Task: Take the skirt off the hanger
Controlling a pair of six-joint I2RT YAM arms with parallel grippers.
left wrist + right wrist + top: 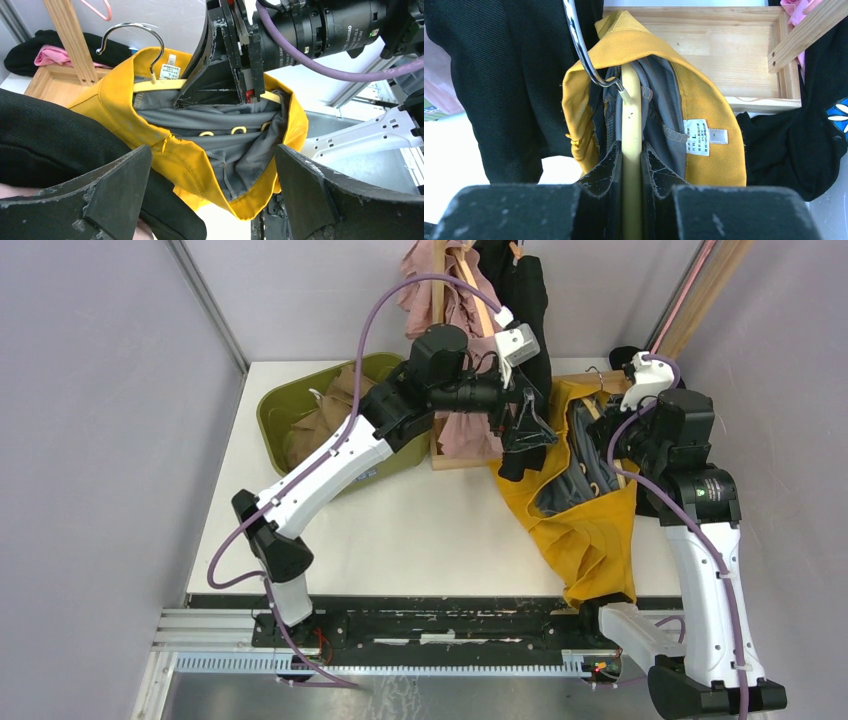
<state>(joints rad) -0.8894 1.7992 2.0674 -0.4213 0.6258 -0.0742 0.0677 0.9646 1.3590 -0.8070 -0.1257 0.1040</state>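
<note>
The yellow skirt (590, 530) with grey lining (200, 120) hangs from a cream hanger (631, 115) with a metal hook (579, 45) and drapes down to the table at the right. My right gripper (631, 150) is shut on the hanger's bar, one finger on each side. The left wrist view shows that gripper (220, 85) inside the skirt's waist. My left gripper (212, 150) is open, just short of the waistband's near edge (190, 165). Nothing is between its fingers. In the top view the left gripper (525, 435) hovers at the skirt's left side.
A green bin (275, 405) holding brown cloth stands at the back left. A wooden rack (440, 300) carries pink (420, 285) and black garments (525, 300) behind the skirt. Black cloth (50, 135) lies against my left finger. A wooden tray (724, 55) sits behind the hanger.
</note>
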